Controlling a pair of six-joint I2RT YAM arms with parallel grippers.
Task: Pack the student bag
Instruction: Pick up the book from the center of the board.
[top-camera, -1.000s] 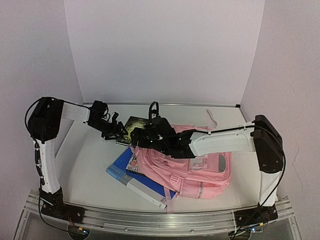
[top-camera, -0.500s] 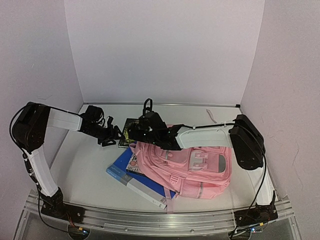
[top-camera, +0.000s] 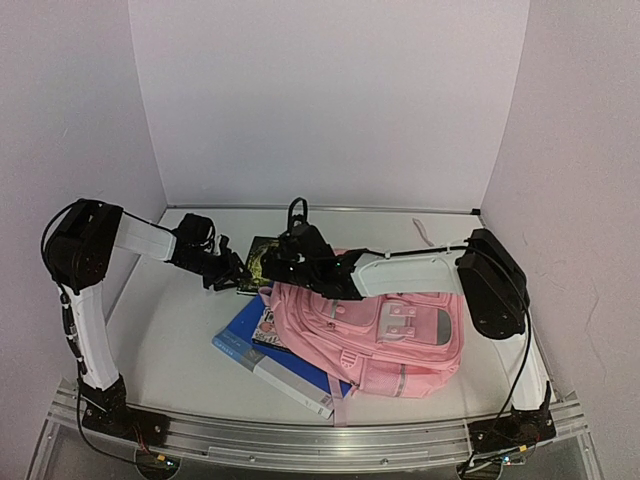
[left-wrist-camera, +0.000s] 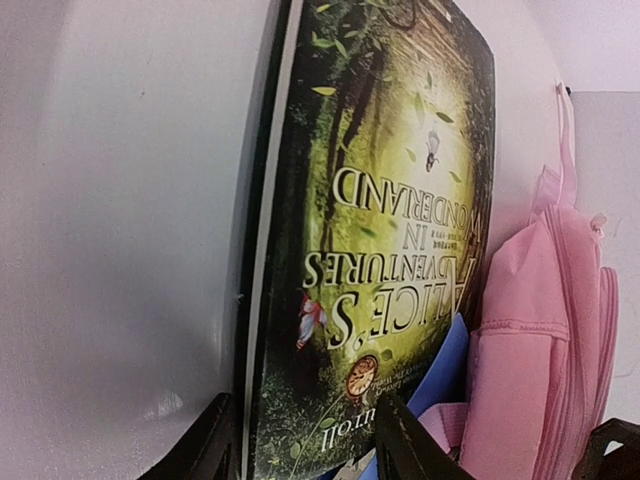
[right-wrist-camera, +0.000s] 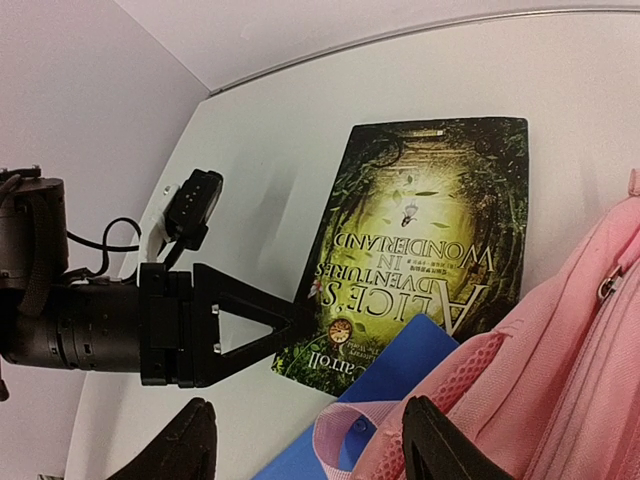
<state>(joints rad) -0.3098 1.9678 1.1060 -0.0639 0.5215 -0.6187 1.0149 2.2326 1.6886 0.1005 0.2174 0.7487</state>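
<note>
The left gripper (left-wrist-camera: 305, 425), half open, straddled the near corner of the Alice book (right-wrist-camera: 420, 240). Its finger bases were cut off, and I could not tell whether it pinched the book. The right gripper (right-wrist-camera: 308, 425) hung open, holding nothing, over the top edge of the bag (top-camera: 385, 330). The one bag lay mid-table (top-camera: 170, 320), partly covering a blue book (top-camera: 262, 362) and a third book (top-camera: 266, 322) with an unreadable cover. That made three books.

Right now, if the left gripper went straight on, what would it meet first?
The Alice's Adventures in Wonderland book: its near edge sits between the fingers of the left gripper; whether they touch it is unclear.
</note>
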